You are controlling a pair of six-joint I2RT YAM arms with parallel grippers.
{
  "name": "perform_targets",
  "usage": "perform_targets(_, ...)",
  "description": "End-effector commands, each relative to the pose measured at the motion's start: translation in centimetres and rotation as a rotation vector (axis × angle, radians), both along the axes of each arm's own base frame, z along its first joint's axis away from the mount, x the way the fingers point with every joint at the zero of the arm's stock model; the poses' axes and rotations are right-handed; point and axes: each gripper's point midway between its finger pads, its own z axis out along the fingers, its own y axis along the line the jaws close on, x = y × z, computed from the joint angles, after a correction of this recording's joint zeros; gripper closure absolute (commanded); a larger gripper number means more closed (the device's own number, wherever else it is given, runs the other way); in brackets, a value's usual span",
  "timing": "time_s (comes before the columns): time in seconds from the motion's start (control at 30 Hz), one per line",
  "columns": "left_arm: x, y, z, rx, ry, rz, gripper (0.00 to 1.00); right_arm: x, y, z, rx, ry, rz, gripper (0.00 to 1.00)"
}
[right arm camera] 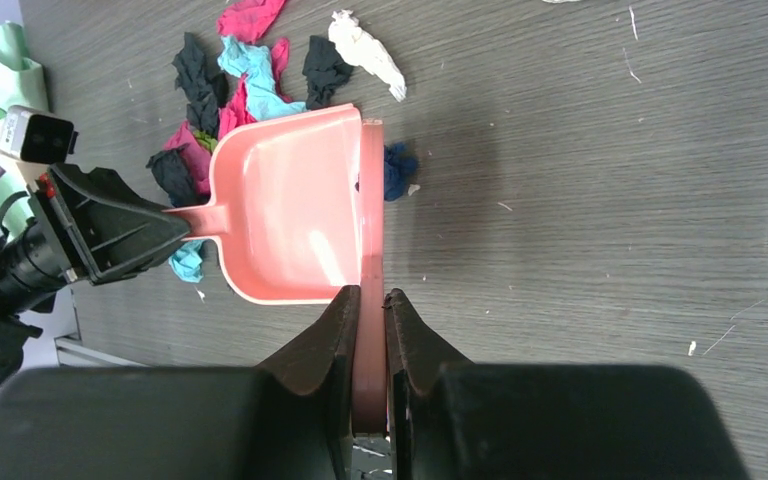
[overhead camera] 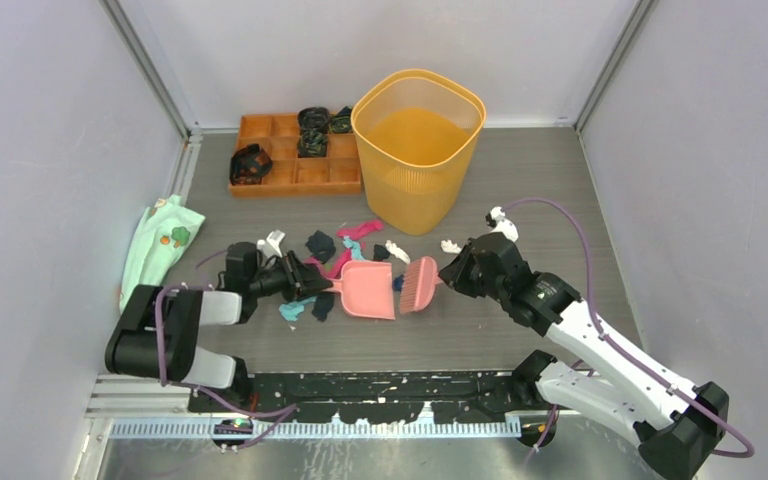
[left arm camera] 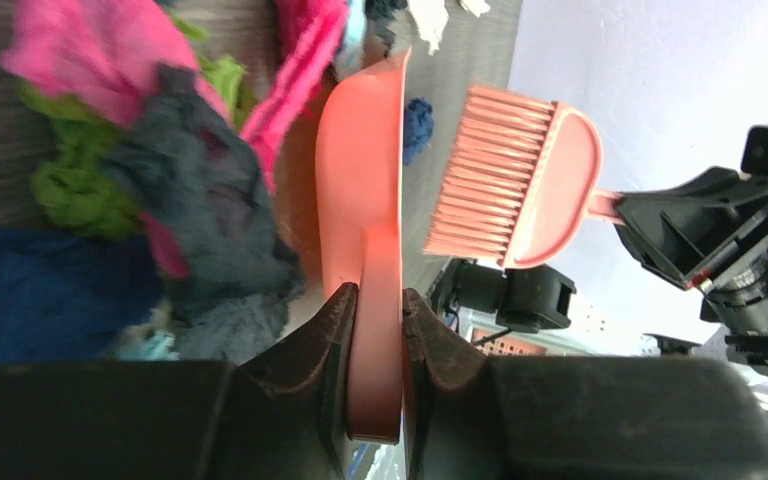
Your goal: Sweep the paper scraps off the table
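Table (overhead camera: 540, 180) of grey wood-grain boards, boxed in by pale walls (overhead camera: 40, 150), with paper scraps (overhead camera: 322, 245) strewn mid-surface in front of an orange bin (overhead camera: 418, 150). Left gripper (overhead camera: 308, 281) clamped on the handle of a pink dustpan (overhead camera: 368, 290) lying among the scraps; right gripper (overhead camera: 448, 270) pinched on a pink brush (overhead camera: 419, 284) just beside the pan's open lip. Orange tray (overhead camera: 290, 178) at the far edge, mint-green cloth (overhead camera: 158, 243) by the left wall.

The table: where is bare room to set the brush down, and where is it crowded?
Bare table lies right of the orange bin, up to the wall. Another free strip runs between the pink dustpan and the near rail. Crowded: the paper scraps between bin and dustpan.
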Motion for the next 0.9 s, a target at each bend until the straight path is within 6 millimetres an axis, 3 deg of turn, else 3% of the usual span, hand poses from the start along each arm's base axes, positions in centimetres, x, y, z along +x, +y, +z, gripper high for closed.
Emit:
perform_targets(0.0, -0.7, -1.3, 2.7, -0.038, -0.075, -0.036, 0.84, 0.6, 0.2, 2.3, 0.042, -0.053, -0.007, 1.00)
perform_targets(0.13, -2.1, -1.9, 5.0, 0.028, -0.077, -0.056, 0.89, -0.1, -1.5, 5.3, -0.001, -0.092, -0.018, 1.00)
perform_targets(0.23, -3.2, -0.9, 7.6, 0.130, -0.084, -0.048, 0.90, -1.0, -2.7, 7.3, -0.023, -0.112, -0.023, 0.99)
perform_targets(0.37, -4.5, 0.8, 10.5, 0.255, -0.105, -0.034, 0.92, -1.1, -2.3, 7.9, -0.019, -0.106, 0.004, 0.99)
perform_targets(0.5, -5.6, 3.3, 12.1, 0.389, -0.105, 0.052, 0.96, 0.4, 1.6, 7.8, 0.095, -0.100, 0.073, 1.00)
perform_targets(0.57, -6.1, 4.8, 13.3, 0.453, -0.139, 0.113, 0.96, 1.6, 4.8, 8.5, 0.202, -0.111, 0.134, 1.00)
perform_targets(0.7, -7.2, 7.7, 14.4, 0.591, -0.147, 0.194, 0.96, 4.0, 10.8, 7.4, 0.352, -0.039, 0.239, 0.99)
perform_targets(0.87, -8.6, 11.0, 16.0, 0.700, -0.179, 0.326, 0.97, 7.1, 16.1, 6.2, 0.482, -0.026, 0.299, 0.99)
